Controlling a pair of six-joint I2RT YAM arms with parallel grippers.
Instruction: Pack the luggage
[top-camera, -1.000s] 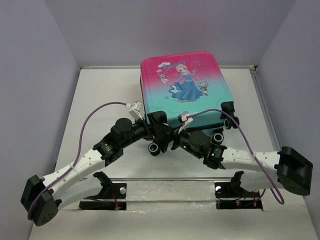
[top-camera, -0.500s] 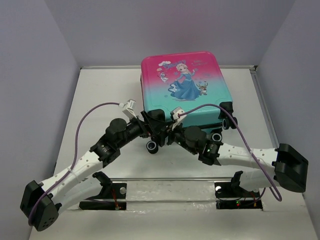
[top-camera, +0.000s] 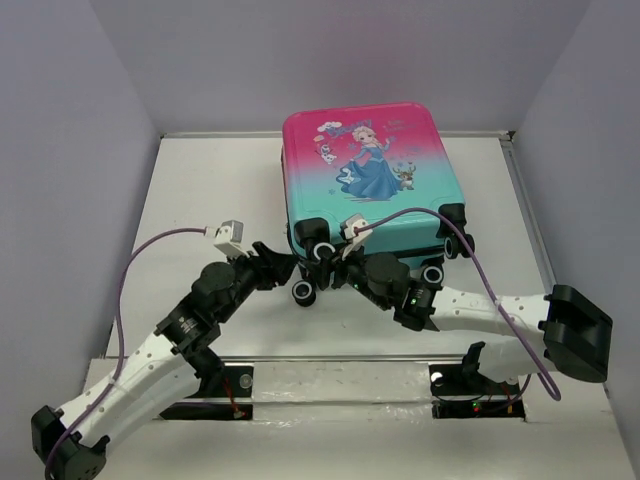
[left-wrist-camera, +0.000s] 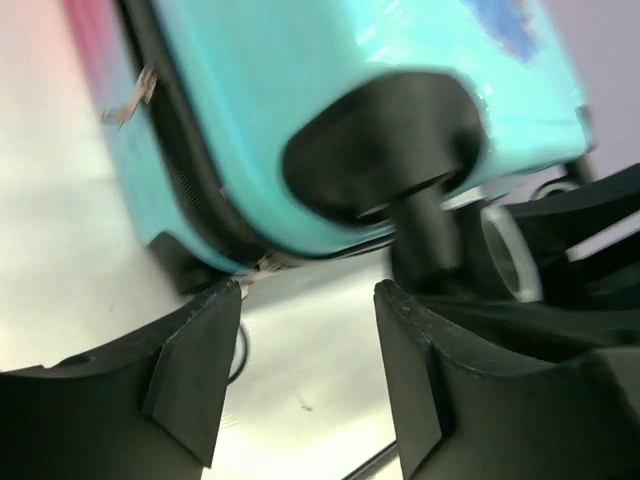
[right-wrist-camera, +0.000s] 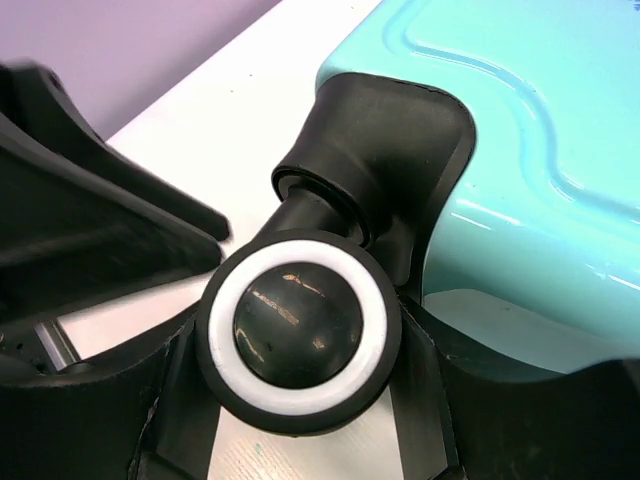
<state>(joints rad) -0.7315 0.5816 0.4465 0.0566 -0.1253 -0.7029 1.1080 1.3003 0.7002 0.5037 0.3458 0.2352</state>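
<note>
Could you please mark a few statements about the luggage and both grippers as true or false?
1. The luggage is closed. True.
2. A wheel sits between the right gripper's fingers. True.
3. The left gripper holds a wheel. False: its fingers are apart with nothing between them.
4. The luggage stands upright. False: it lies flat on the table, picture side up.

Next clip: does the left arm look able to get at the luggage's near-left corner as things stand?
Probably yes. The left hand is open and faces that corner of the luggage with only table between; the right hand, closed round the wheel beside it, crowds one side.
</note>
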